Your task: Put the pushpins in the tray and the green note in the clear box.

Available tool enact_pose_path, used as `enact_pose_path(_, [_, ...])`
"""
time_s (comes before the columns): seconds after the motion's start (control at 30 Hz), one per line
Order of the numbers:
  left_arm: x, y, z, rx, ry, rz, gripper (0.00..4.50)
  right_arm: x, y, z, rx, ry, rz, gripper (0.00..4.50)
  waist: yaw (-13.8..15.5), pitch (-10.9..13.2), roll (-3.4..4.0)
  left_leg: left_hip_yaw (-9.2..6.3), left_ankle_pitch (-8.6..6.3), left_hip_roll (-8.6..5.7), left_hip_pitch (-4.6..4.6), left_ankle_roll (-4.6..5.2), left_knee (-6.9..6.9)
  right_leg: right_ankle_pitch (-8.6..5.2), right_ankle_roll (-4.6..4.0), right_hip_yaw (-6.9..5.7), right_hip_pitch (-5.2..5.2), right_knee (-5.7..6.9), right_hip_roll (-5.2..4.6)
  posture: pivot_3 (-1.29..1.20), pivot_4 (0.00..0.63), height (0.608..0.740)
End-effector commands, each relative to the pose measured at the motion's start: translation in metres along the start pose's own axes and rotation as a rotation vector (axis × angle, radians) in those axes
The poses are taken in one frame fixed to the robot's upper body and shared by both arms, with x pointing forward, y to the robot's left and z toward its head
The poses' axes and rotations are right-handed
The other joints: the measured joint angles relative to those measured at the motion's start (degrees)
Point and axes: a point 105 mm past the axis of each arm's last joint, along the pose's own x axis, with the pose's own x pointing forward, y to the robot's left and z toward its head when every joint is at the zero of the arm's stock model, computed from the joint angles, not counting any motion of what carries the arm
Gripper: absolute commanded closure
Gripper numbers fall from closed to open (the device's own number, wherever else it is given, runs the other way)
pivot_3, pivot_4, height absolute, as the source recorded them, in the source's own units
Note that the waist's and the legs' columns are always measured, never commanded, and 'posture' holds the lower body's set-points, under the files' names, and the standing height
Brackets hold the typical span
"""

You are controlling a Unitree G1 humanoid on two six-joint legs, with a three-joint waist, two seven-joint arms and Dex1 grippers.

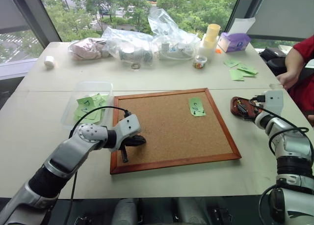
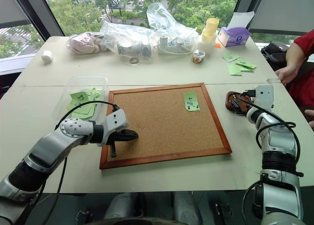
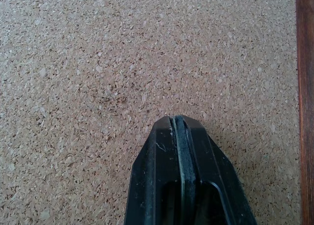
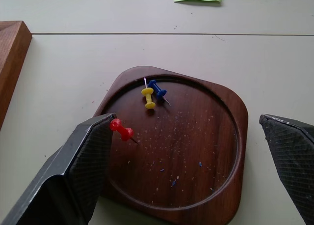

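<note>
The dark brown tray (image 4: pixel 196 151) lies on the table to the right of the corkboard (image 1: pixel 167 131). My right gripper (image 4: pixel 186 119) hovers open over it, one finger on each side. A yellow pushpin (image 4: pixel 148 97) and a blue pushpin (image 4: pixel 158 90) lie inside the tray. A red pushpin (image 4: pixel 121 129) sits at the tip of one finger, by the tray's rim. One green note (image 1: pixel 196 106) is on the corkboard's far right part. The clear box (image 1: pixel 68 114) left of the board holds several green notes. My left gripper (image 1: pixel 142 140) is shut, empty, over the board's near left corner.
Wrinkly plastic bags (image 1: pixel 132 43), a stack of yellow cups (image 1: pixel 212 34), a purple tissue box (image 1: pixel 234 41) and a small bowl (image 1: pixel 199 62) stand at the back. Loose green notes (image 1: pixel 241 70) lie at the far right. A person's arm (image 1: pixel 294 63) reaches in from the right edge.
</note>
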Motion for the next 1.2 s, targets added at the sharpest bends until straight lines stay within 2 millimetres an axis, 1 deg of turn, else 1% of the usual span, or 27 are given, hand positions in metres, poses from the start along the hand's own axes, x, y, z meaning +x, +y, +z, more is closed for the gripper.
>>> enact_pose_path(0.03, [0.005, -0.005, -0.021, -0.052, 0.077, -0.015, 4.5, -0.007, -0.002, 0.021, 0.011, -0.086, 0.011, 0.02, 0.0, 0.0, 0.0, 0.0, 0.0, 0.0, 0.0, 0.0, 0.0, 0.0, 0.0, 0.0, 0.0, 0.0, 0.0, 0.0, 0.15, 0.735])
enact_pose_path(0.13, [0.005, -0.006, -0.021, -0.052, 0.078, -0.016, 4.5, -0.01, -0.002, 0.028, 0.057, -0.123, 0.025, 0.02, 0.0, 0.0, 0.0, 0.0, 0.0, 0.0, 0.0, 0.0, 0.0, 0.0, 0.0, 0.0, 0.0, 0.0, 0.0, 0.0, 0.15, 0.735])
enact_pose_path(0.23, [0.005, -0.006, -0.021, -0.052, 0.078, -0.016, 4.5, -0.012, -0.003, 0.032, 0.155, -0.146, 0.028, 0.02, 0.0, 0.0, 0.0, 0.0, 0.0, 0.0, 0.01, 0.0, 0.0, 0.0, 0.0, 0.0, 0.01, 0.0, 0.0, 0.0, 0.15, 0.735])
enact_pose_path(0.37, [0.005, -0.006, -0.02, -0.05, 0.078, -0.018, 4.5, -0.014, -0.005, 0.029, 0.244, -0.127, 0.023, 0.02, 0.0, 0.0, 0.0, -0.02, 0.0, 0.0, 0.02, 0.0, 0.0, 0.0, 0.0, 0.0, 0.04, -0.01, 0.0, 0.0, 0.15, 0.735])
enact_pose_path(0.43, [0.005, -0.006, -0.02, -0.05, 0.077, -0.02, 4.5, -0.015, -0.004, 0.03, 0.227, -0.127, 0.028, 0.02, 0.0, 0.0, 0.01, -0.02, 0.0, 0.0, 0.02, 0.0, 0.0, 0.0, 0.0, 0.0, 0.04, -0.01, 0.0, 0.0, 0.15, 0.735])
enact_pose_path(0.47, [0.005, -0.006, -0.02, -0.05, 0.077, -0.019, 4.5, -0.018, 0.003, 0.033, 0.184, -0.137, 0.065, 0.02, 0.0, 0.0, 0.01, -0.02, 0.0, 0.0, 0.02, 0.0, 0.0, 0.0, 0.0, 0.0, 0.04, -0.01, 0.0, 0.0, 0.15, 0.735])
enact_pose_path(0.5, [0.005, -0.006, -0.02, -0.05, 0.078, -0.02, 4.5, -0.023, 0.02, 0.034, 0.082, -0.138, 0.148, 0.02, 0.0, 0.0, 0.02, -0.02, 0.0, 0.0, 0.02, 0.0, 0.0, 0.0, 0.0, 0.0, 0.04, -0.01, 0.0, 0.0, 0.15, 0.735])
enact_pose_path(0.57, [0.004, -0.006, -0.021, -0.05, 0.079, -0.021, 4.5, -0.033, 0.055, 0.027, -0.08, -0.115, 0.306, 0.02, 0.1, 0.0, 0.04, -0.05, -0.01, 0.01, 0.02, 0.01, -0.02, -0.01, 0.0, 0.0, 0.04, -0.02, 0.01, 0.0, 0.15, 0.735])
enact_pose_path(0.6, [0.004, -0.006, -0.021, -0.05, 0.079, -0.021, 4.5, -0.036, 0.064, 0.025, -0.114, -0.108, 0.345, 0.02, 0.1, 0.0, 0.04, -0.06, -0.01, 0.01, 0.02, 0.02, -0.03, -0.01, 0.01, 0.0, 0.04, -0.03, 0.02, 0.0, 0.15, 0.735])
enact_pose_path(0.73, [0.004, -0.004, -0.02, -0.049, 0.078, -0.018, 4.5, -0.044, 0.097, 0.018, -0.124, -0.115, 0.481, 0.02, 0.0, 0.0, 0.04, -0.05, -0.02, 0.0, 0.05, 0.04, 0.01, -0.01, 0.01, 0.0, 0.1, -0.03, 0.02, 0.0, 0.15, 0.735])
enact_pose_path(0.9, [0.006, -0.006, -0.021, -0.046, 0.079, -0.023, 4.5, -0.038, 0.113, 0.011, -0.133, -0.121, 0.498, 0.02, 0.2, 0.0, 0.03, -0.08, -0.06, 0.01, 0.13, 0.11, 0.01, -0.01, 0.0, -0.02, 0.17, -0.04, 0.02, 0.0, 0.15, 0.735])
enact_pose_path(1.2, [0.007, -0.008, -0.021, -0.054, 0.076, -0.024, 4.5, -0.025, 0.124, 0.008, -0.108, -0.133, 0.505, 0.02, 0.2, 0.0, 0.03, -0.07, -0.05, 0.0, 0.13, 0.08, 0.01, -0.02, 0.0, -0.02, 0.17, -0.04, 0.02, 0.0, 0.15, 0.735])
